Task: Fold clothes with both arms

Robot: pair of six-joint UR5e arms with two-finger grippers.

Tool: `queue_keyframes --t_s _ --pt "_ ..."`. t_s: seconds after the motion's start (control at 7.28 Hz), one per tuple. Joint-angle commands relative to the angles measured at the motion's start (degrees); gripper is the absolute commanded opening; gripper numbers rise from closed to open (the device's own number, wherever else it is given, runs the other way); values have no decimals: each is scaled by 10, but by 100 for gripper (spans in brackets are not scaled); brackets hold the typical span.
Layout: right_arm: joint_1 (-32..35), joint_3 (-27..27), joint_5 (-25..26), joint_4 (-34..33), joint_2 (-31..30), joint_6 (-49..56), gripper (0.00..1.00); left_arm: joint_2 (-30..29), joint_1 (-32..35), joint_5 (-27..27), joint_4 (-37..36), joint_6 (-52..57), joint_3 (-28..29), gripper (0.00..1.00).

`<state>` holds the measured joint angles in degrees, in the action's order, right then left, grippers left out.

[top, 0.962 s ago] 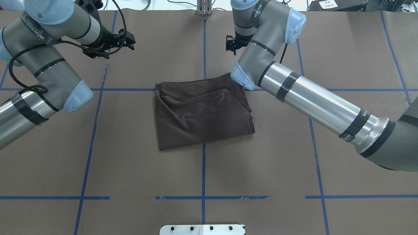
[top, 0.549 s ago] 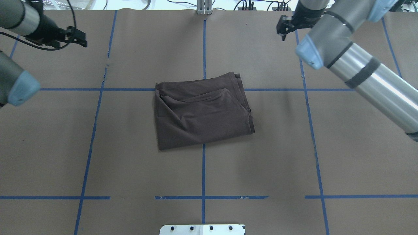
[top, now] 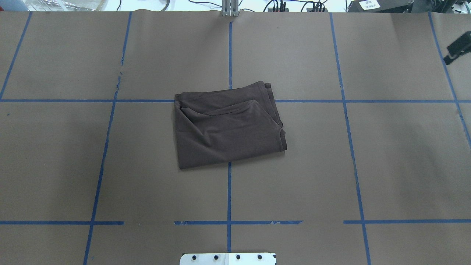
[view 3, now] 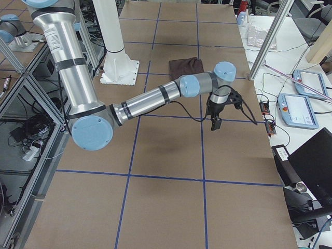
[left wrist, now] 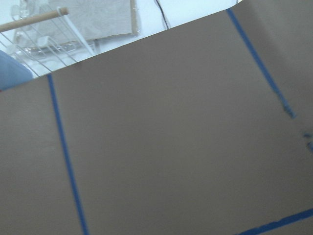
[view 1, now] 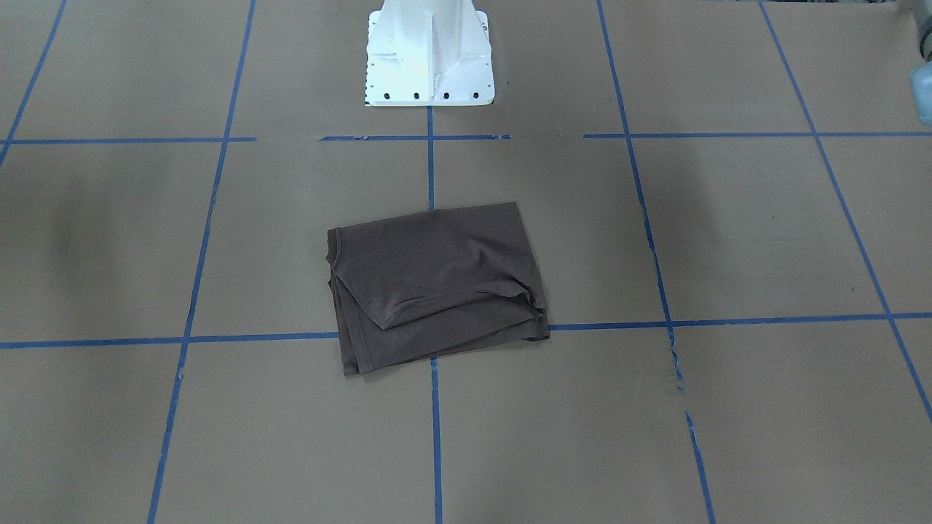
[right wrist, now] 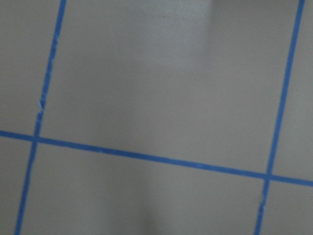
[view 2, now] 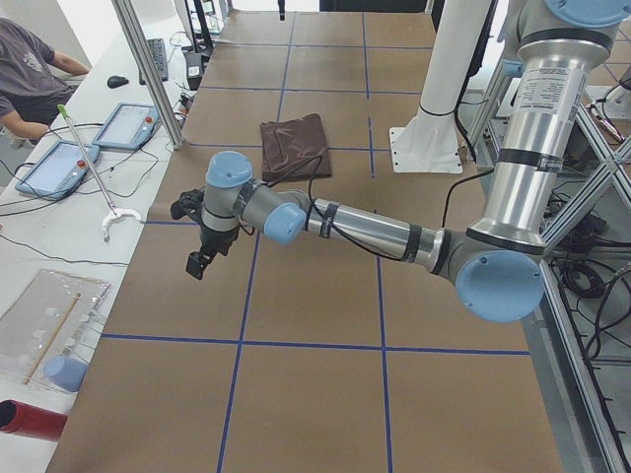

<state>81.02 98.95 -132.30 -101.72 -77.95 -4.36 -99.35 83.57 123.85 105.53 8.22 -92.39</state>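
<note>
apparently the folding is at its end, or nearly so. the shirt (top: 228, 127) lies alone in the middle of the desk (top: 368, 165) as a compact, roughly square packet. it sits across the crossing of the blue tape lines (top: 229, 191), a little beyond the pedestal (view 1: 429, 54).

both arms are out over the desk's ends, well apart from the cloth. the left gripper (view 2: 197, 262) hangs above bare paper and holds nothing. the right gripper (view 3: 215, 123) hangs likewise at the other end, also with nothing in it. whether either one is parted or closed i cannot tell from these views, and both wrist cameras show only paper and tape.

the layers along the packet's far edge lie staggered, with one flap slanting across the top. if another move is wanted, i judge it would be a tidy-up. that calls for both grippers to travel back to the centre and pinch those loose edges together.

no chest print or neck label shows on the shirt. the white label (top: 369, 4) beyond the desk bears writing too small to read.
</note>
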Motion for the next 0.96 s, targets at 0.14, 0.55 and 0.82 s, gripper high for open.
queue_keyframes --t_s 0.14,0.55,0.82 --pt "70 12 -8 2 -98 72 100 47 25 11 1 63 63 100" --pt "71 18 -17 1 -129 63 100 43 26 46 -140 57 13 100" --pt "71 -1 -25 1 -135 65 100 64 30 77 -184 63 -14 100"
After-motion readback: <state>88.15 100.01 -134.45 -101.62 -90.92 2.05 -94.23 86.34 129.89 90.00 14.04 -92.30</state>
